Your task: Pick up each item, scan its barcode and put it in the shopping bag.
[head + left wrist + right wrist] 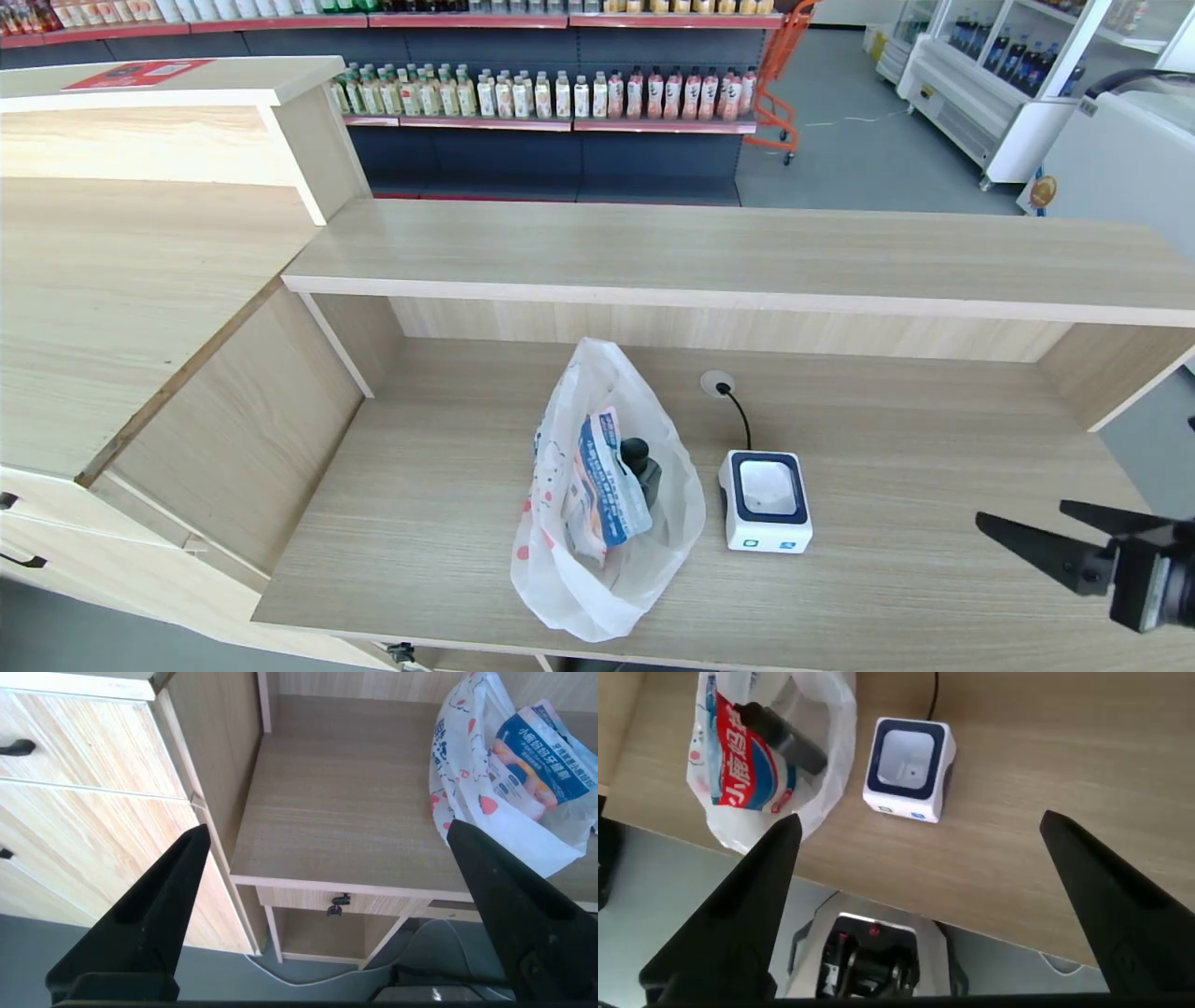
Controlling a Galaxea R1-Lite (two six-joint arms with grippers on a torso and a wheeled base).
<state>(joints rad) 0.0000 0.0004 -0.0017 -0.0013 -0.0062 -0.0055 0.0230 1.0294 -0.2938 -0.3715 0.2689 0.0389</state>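
Your right jaws hang wide open with nothing in them, above the right part of the bench (934,597) and well apart from the scanner (766,501). Your left jaws are spread just as wide and equally bare, high by the bench's front-left corner with the bag (571,597) off to one side.

The bag lies near the front edge, mouth gaping upwards. It holds a blue and white packet (607,481) and a dark bottle (642,464) beside it. The scanner sits just to the bag's right, not touching it, window up, with its cable (739,411) running back to a port in the bench. I can see no loose item on the bench, so I judge the bagging is done or nearly so, and the step in hand is to check and pull clear.

To do it well:
- Look along the bench once for anything unscanned before you call it finished
- Keep both jaws open and away from the bag's thin walls; a snag would likely drag it over the front edge, which is close
- If the packet needs settling, nudge it deeper with your right jaws from above, not from the side
- Steer round the scanner and its cable
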